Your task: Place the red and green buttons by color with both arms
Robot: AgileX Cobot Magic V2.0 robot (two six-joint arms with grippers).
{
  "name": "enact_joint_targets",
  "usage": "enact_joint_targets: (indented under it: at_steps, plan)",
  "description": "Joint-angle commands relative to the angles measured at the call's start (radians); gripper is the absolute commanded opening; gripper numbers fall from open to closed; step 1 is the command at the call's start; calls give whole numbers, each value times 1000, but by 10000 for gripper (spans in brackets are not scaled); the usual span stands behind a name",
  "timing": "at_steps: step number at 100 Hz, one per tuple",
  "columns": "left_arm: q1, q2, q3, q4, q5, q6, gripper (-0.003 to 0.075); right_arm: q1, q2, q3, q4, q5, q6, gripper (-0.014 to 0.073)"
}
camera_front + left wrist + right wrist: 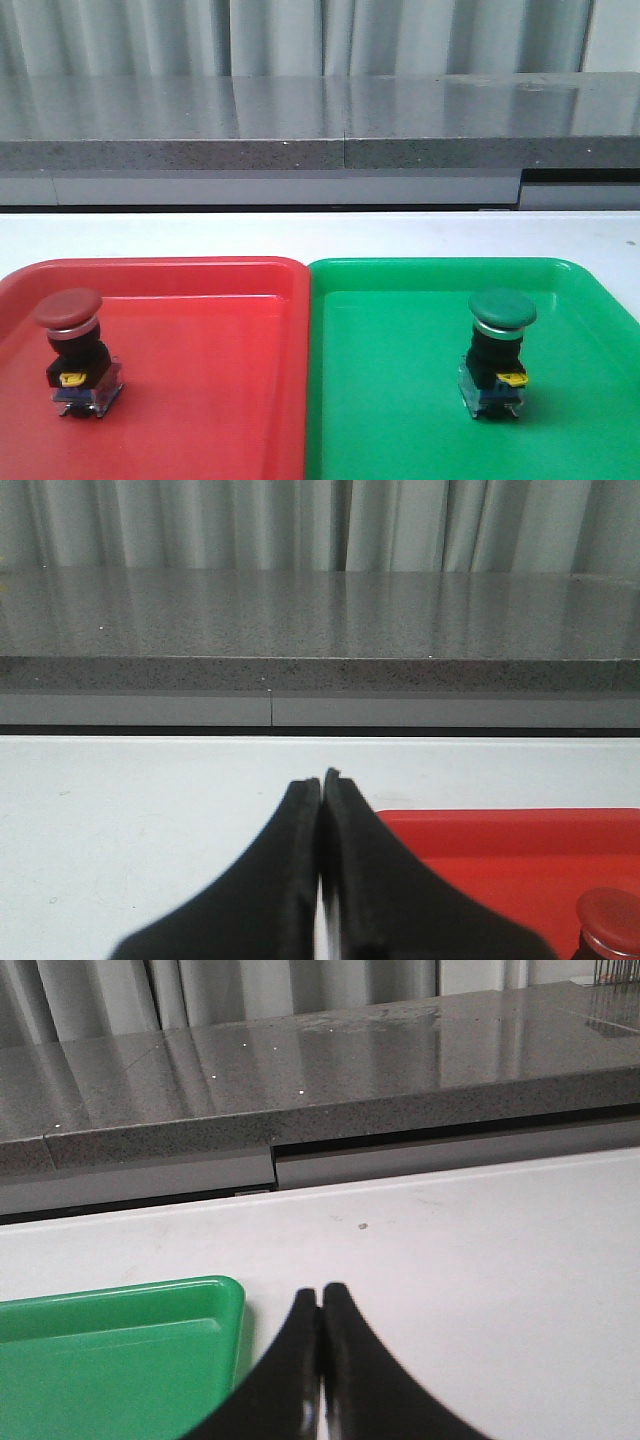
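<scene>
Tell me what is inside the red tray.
The red tray holds one red push-button switch, standing upright. Nothing else shows; the tray's near part is out of frame.

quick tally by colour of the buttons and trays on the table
red: 2, the red button standing in the red tray
green: 2, the green button standing in the green tray
total: 4, each button upright in the tray of its own colour
</scene>
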Motion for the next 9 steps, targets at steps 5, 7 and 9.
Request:
enact_joint_targets:
  at_steps: [5,7,9]
  plan:
    - [3,-33,11,-9,-84,-3,-20,-3,-16,-20,-10,-89,-9,-63]
    - [3,-33,11,-9,-84,-3,-20,-3,-16,-20,-10,-89,-9,-63]
    - [3,-33,11,-9,-84,-3,-20,-3,-16,-20,-10,-89,-9,-63]
